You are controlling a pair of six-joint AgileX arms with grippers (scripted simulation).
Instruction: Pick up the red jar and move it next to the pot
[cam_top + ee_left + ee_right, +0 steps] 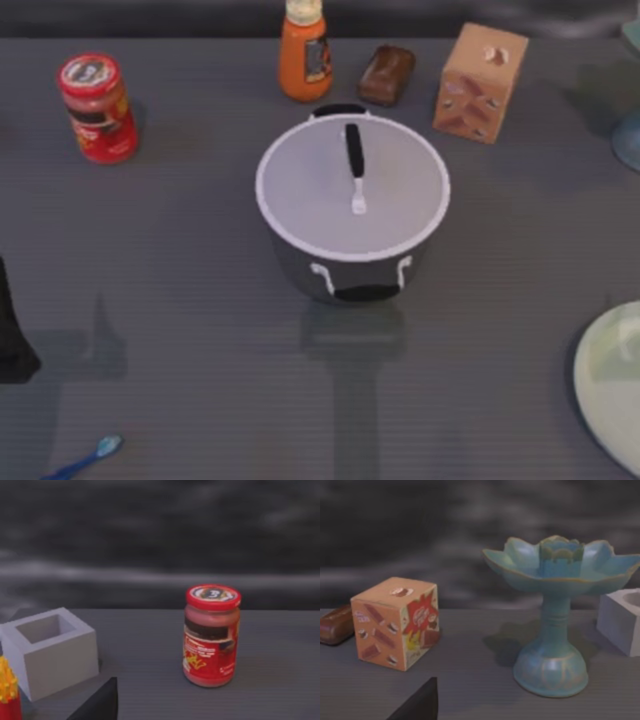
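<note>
The red jar (97,108) stands upright at the far left of the table, with a red lid carrying a grey-white round mark and a dark label. In the left wrist view the red jar (211,636) stands alone ahead of the camera, untouched. The grey pot (352,205), lid on, with a black lid handle, sits mid-table, well to the right of the jar. My left gripper (12,335) shows as a dark shape at the left edge, nearer the front than the jar and apart from it. My right gripper (417,704) is out of the top view, parked off the right side.
An orange bottle (305,50), a brown bar (387,75) and a printed carton (480,83) line the back behind the pot. A teal stand (555,625) is at the far right, a pale plate (615,385) at the front right, a blue spoon (85,458) at the front left. A grey open box (52,650) sits left of the jar.
</note>
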